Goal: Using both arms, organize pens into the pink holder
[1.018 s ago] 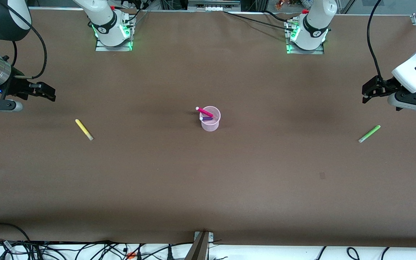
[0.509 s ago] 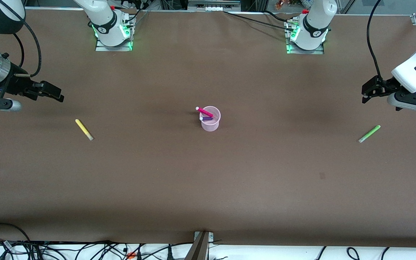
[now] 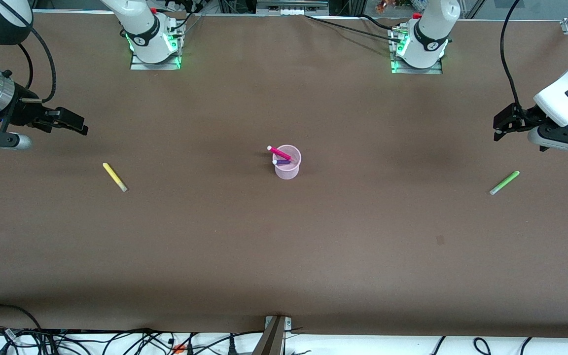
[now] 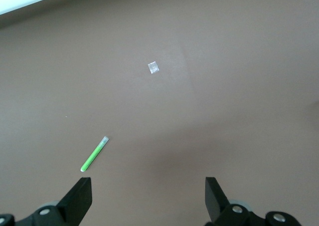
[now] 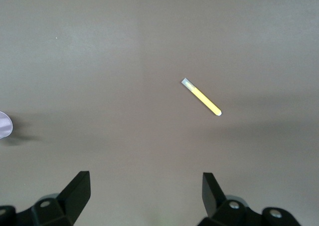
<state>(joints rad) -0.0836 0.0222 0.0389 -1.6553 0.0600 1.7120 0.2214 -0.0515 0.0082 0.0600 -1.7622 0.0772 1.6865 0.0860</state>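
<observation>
2 pens in pink holder (image 3: 288, 167); yellow pen (image 3: 115, 177), green pen (image 3: 504, 182) on table; both hands released.

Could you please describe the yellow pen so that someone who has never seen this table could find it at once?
Start at the pink cup in the middle of the brown table and look toward the right arm's end. The yellow pen lies flat and alone there, the only yellow thing, while the green pen lies at the left arm's end.

A robotics lab: two bolted robot bases (image 3: 153, 42) on a brown-covered table (image 3: 284, 246), cables (image 3: 116, 342) along its edge
</observation>
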